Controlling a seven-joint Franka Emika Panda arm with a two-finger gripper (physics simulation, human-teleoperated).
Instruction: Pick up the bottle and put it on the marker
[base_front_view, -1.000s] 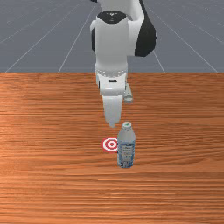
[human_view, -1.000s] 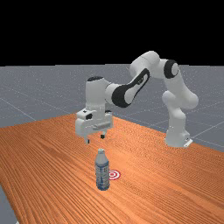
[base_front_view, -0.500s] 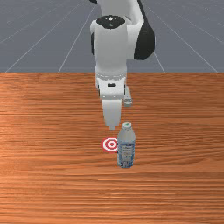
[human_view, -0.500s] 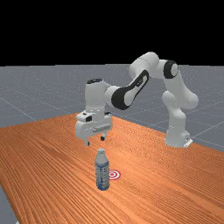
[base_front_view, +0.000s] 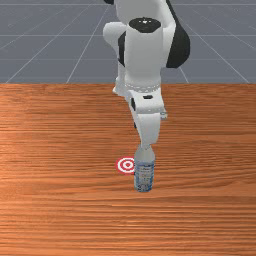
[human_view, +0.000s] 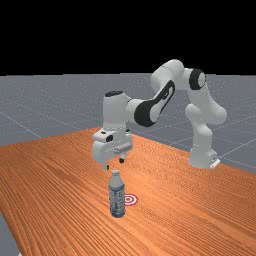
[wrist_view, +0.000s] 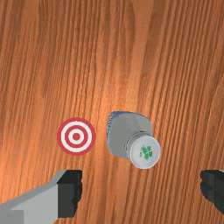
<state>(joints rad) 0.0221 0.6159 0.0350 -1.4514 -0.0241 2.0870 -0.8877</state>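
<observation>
In the front view my gripper (base_front_view: 145, 143) hangs at the bottle's cap, hiding it; in the far view the gripper (human_view: 114, 164) is above the upright bottle (human_view: 117, 196). The bottle (base_front_view: 144, 171) has a blue-white label and stands on the table. Seen from the hand, the gripper (wrist_view: 141, 190) is open with its two black fingertips wide apart, and the bottle's white cap (wrist_view: 145, 151) with a green print lies just ahead of the gap. Flat on the table beside the bottle is the red and white ring marker (wrist_view: 76, 136), at the front view's left of it.
The orange-brown table (base_front_view: 60, 200) stretches around the bottle and marker (base_front_view: 127, 165). The arm's base (human_view: 202, 156) stands at the far view's right, on the far side of the marker from the bottle.
My hand has moved toward the front view's right, over to the bottle's cap, and has turned a little. In the far view it has shifted slightly right and down. Bottle and marker are unmoved.
</observation>
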